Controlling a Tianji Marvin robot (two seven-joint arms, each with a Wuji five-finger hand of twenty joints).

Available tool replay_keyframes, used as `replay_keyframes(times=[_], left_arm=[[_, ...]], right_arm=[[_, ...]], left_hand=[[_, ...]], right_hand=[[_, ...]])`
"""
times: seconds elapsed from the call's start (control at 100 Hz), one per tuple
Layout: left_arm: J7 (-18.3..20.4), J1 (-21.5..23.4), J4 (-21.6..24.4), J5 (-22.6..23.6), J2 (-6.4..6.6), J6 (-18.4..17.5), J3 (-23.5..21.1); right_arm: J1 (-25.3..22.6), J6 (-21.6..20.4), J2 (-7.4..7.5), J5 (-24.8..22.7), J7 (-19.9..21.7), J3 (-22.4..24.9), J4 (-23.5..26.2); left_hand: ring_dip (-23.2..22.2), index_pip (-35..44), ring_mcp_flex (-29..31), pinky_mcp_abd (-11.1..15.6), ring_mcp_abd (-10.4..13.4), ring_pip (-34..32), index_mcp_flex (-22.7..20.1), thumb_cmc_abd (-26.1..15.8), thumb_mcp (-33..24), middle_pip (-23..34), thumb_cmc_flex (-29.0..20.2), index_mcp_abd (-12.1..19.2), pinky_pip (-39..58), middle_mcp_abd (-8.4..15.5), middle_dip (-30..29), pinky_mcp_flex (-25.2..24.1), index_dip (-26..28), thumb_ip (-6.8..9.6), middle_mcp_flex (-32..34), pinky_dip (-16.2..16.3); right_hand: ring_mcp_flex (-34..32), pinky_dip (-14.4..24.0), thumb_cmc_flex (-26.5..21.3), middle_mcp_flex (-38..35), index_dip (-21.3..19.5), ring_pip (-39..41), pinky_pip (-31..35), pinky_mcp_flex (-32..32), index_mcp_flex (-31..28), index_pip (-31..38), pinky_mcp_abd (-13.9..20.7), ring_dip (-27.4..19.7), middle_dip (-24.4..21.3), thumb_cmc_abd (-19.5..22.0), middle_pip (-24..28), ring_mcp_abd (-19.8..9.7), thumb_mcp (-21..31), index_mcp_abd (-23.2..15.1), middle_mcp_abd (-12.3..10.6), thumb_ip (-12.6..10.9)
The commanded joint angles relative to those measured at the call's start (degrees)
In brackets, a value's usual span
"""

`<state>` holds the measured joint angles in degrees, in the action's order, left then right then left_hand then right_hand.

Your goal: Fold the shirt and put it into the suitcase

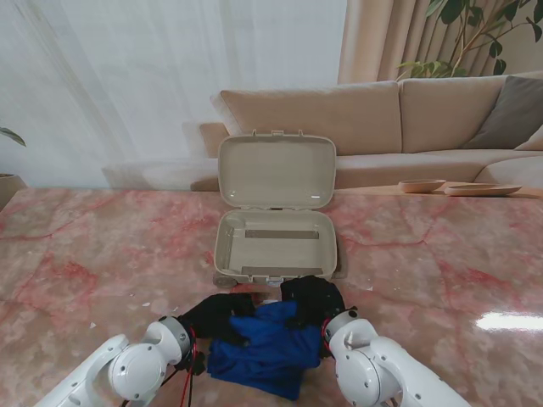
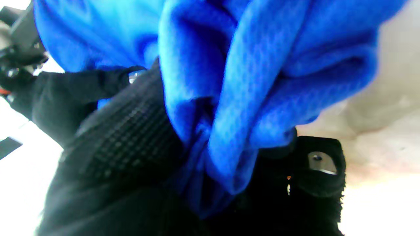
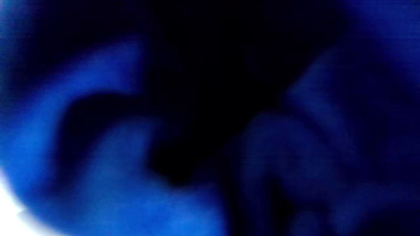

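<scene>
While bunched between both hands, shirt gripped by left hand and right hand, near open suitcase.

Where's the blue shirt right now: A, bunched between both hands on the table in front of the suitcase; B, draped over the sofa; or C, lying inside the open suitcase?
A: the blue shirt sits bunched between both hands, nearer to me than the open, empty suitcase.

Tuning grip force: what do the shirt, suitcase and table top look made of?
Shirt: blue knit fabric, matte; mesh-like weave and soft folds show in the left wrist view.
Suitcase: beige hard shell, likely moulded plastic, faint sheen on the lid.
Table: pink veined marble or marble-look surface, polished; it reflects light.
</scene>
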<state>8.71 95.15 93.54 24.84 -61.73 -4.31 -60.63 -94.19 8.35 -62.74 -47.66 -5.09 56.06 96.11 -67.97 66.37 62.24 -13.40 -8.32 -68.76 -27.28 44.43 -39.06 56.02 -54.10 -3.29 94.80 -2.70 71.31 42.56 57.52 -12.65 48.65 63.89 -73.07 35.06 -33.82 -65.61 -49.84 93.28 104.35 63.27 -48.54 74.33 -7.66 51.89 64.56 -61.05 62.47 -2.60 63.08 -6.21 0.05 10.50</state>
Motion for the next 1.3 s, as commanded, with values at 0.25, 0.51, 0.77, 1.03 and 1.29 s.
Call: replay_keyframes(times=[0.25,0.51,0.77,1.03,1.29], left_arm=[[-4.3,-1.1,4.0,-2.8,-1.71,2.6,-2.0],[-6.2,-4.0,5.8,-6.1,-2.82,5.8,-2.9],[-8.5,-7.7,6.7,-9.6,-4.13,9.5,-2.7],[-15.5,-13.1,1.2,-13.3,-6.91,11.5,0.1],[-18.5,-18.0,-5.9,-17.4,-8.96,12.4,2.2]], right_arm=[[-0.4,2.0,-0.64,-1.6,-2.1,3.4,5.8],[2.9,5.1,-1.04,-3.1,-2.2,4.0,8.8],[7.7,9.2,-1.56,-3.3,-1.7,2.9,10.1],[14.3,11.9,-2.04,-2.4,-0.6,-0.2,7.4],[19.5,13.6,-2.65,-0.5,-0.3,-3.5,3.0]], left_hand=[[0.1,5.1,4.1,-1.1,2.2,-2.9,-3.5,-2.4,-10.0,5.5,-8.9,-0.1,1.4,1.2,2.5,2.1,2.9,5.26,4.7,0.4],[0.1,4.9,4.0,-1.1,2.2,-2.8,-3.3,-2.7,-9.3,5.1,-10.0,-0.4,1.3,1.0,3.0,2.2,3.0,5.23,4.6,0.5],[0.1,4.7,3.9,-1.3,2.0,-2.6,-3.3,-3.1,-8.4,4.8,-10.0,-0.6,1.1,0.9,3.3,2.1,3.1,5.05,4.5,0.6],[0.1,4.8,3.7,-1.7,1.9,-2.0,-3.2,-3.5,-6.9,4.2,-10.4,-0.6,0.5,0.9,3.8,1.9,3.1,4.36,4.5,0.7],[0.2,5.0,3.6,-2.3,1.7,-1.4,-3.2,-3.8,-6.3,3.8,-10.6,-0.5,-0.3,1.0,4.0,1.7,3.2,4.01,4.5,0.7]], right_hand=[[-2.6,-1.7,-7.1,-4.6,-1.9,4.1,11.1,4.0,-3.1,4.6,2.2,2.4,5.1,-1.2,4.3,-6.8,11.7,-0.3,3.3,-8.7],[-2.6,20.5,-7.3,-4.7,-2.1,4.1,1.8,-0.3,-3.1,4.4,-2.6,2.5,6.4,-0.8,3.6,-7.0,11.4,-0.3,3.5,-9.3],[-2.6,30.9,-7.5,-4.6,-2.2,4.1,2.2,-3.0,-3.0,4.4,-0.7,2.5,7.0,-0.4,3.5,-7.0,11.0,-0.2,3.7,-9.7],[-2.6,32.4,-7.3,-4.2,-2.8,4.1,8.0,0.2,-2.5,4.1,2.0,2.4,7.6,0.0,3.3,-7.0,10.7,-0.6,3.7,-9.8],[-2.6,53.2,-7.1,-3.8,-2.8,3.4,14.5,4.6,-2.2,4.1,6.6,2.1,8.2,0.6,3.0,-6.9,10.4,-1.1,3.3,-9.6]])
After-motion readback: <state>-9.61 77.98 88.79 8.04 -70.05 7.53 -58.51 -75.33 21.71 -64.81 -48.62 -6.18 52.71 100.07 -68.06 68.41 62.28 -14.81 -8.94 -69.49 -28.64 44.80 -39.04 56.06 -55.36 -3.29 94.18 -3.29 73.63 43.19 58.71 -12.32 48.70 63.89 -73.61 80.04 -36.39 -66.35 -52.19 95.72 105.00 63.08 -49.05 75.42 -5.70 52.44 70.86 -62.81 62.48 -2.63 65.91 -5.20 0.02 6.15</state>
